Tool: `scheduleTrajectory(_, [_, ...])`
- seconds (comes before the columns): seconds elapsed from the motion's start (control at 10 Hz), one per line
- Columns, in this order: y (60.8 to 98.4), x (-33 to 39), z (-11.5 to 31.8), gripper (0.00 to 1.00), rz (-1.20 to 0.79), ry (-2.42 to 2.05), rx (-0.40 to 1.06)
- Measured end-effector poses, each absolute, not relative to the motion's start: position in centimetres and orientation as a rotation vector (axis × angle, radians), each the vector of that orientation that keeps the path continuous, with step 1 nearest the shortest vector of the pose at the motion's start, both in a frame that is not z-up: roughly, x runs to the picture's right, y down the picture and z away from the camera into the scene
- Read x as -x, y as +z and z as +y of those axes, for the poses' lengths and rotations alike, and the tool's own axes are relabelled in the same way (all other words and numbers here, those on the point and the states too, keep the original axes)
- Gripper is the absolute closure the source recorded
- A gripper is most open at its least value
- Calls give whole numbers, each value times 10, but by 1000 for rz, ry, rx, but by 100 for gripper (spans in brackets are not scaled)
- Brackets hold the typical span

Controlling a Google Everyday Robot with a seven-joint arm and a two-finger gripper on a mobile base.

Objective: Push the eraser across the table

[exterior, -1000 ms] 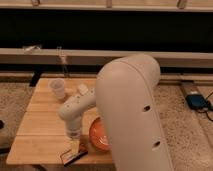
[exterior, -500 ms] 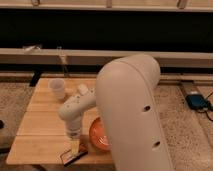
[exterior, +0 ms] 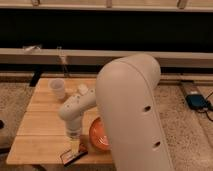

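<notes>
Found the claw (exterior: 75, 146) pointing straight down near the front edge of the surface (exterior: 40, 130), right of that edge's middle, hung from a pale rounded wrist (exterior: 72, 112). Could not tell its state, open or closed, nor whether gripping anything. Saw the eraser (exterior: 73, 156) lying flat right under the claw's tip, close against the front edge, dark with an orange-red rim, set at a slant to that edge. Could not make out whether touched by the claw or merely just beneath it. Noted the orange plate (exterior: 98, 135) just to the right of the claw and the eraser, toward the front right corner, partly hidden behind the big white arm link (exterior: 132, 115). Spotted a pale cup (exterior: 57, 89) upright near the back edge, left of its middle. Well apart from the eraser.
</notes>
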State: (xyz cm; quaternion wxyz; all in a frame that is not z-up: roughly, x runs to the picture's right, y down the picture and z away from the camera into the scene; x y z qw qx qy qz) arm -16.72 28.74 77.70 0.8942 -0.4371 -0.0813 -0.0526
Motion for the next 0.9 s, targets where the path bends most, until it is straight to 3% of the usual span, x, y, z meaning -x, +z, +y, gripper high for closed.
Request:
scheduleTrajectory(0.5, [776,159,211,20,-287,19,706])
scheduleTrajectory(0.9, [775,162,211,20,-292,16,706])
